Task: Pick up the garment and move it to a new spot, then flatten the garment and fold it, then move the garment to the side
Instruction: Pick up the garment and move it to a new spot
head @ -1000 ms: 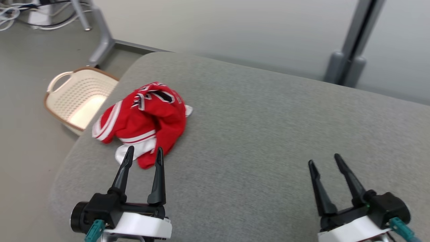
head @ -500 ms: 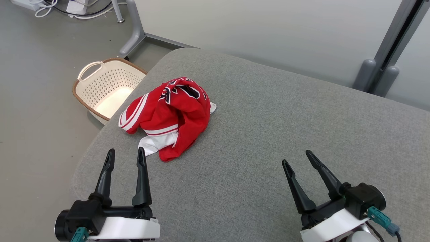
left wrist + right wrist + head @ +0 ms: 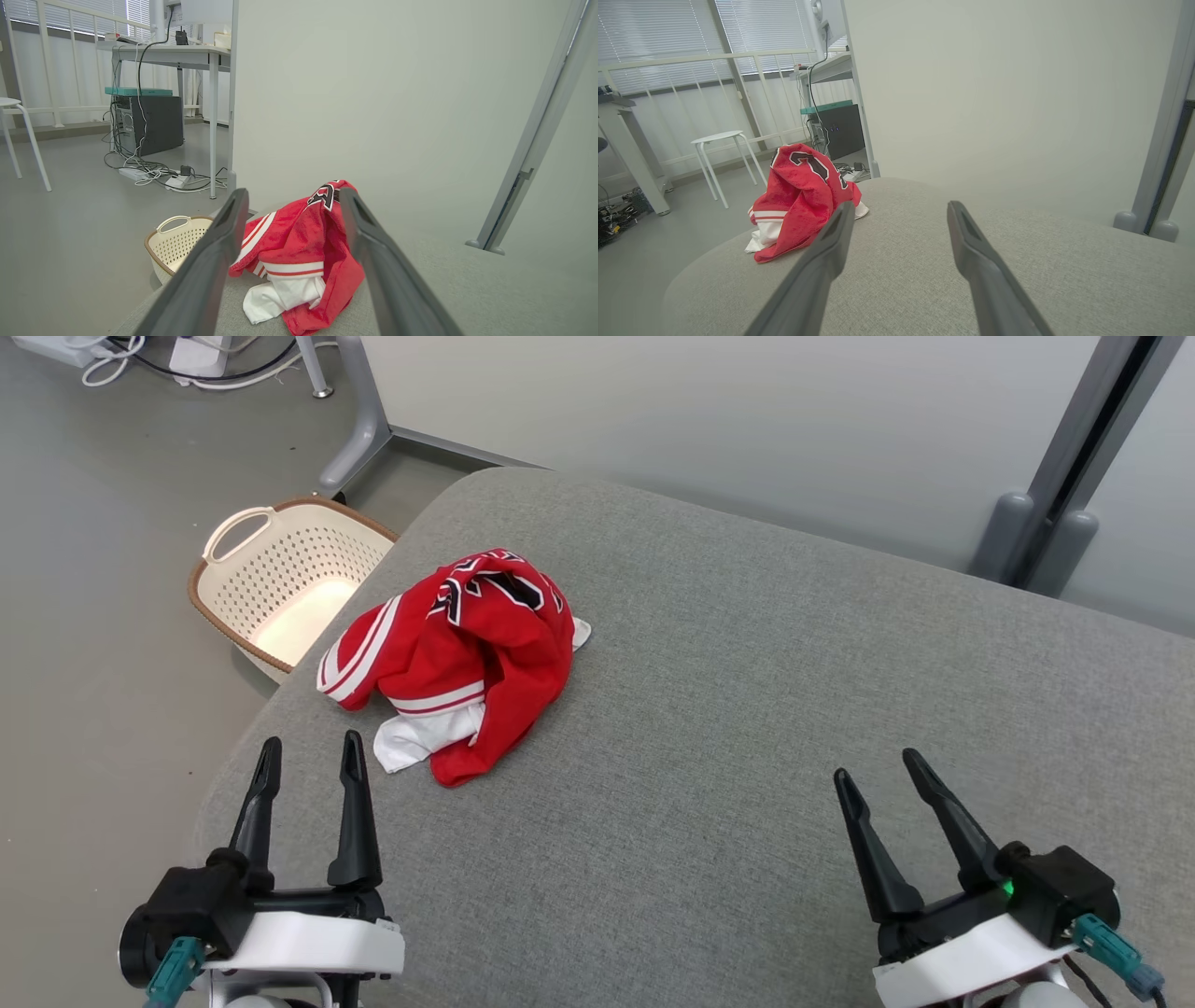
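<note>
The garment (image 3: 462, 658) is a crumpled red jersey with white stripes and black lettering, heaped on the left part of the grey padded table (image 3: 747, 709). It also lies ahead in the left wrist view (image 3: 303, 261) and to the left in the right wrist view (image 3: 798, 200). My left gripper (image 3: 311, 751) stands open near the table's left front, a short way short of the garment and apart from it. Over the right front of the table my right gripper (image 3: 878, 767) is open too, far from the garment and holding nothing.
A cream perforated laundry basket (image 3: 280, 588) stands on the floor just off the table's left edge. Behind the table are a pale partition wall and grey posts (image 3: 1046, 541). Cables and a power strip (image 3: 140, 359) lie on the floor at far left.
The head camera has shifted, so the whole scene sits differently. The left gripper's tips overlapped the garment's near edge a second ago and are now drawn back from it. Both grippers stay open.
</note>
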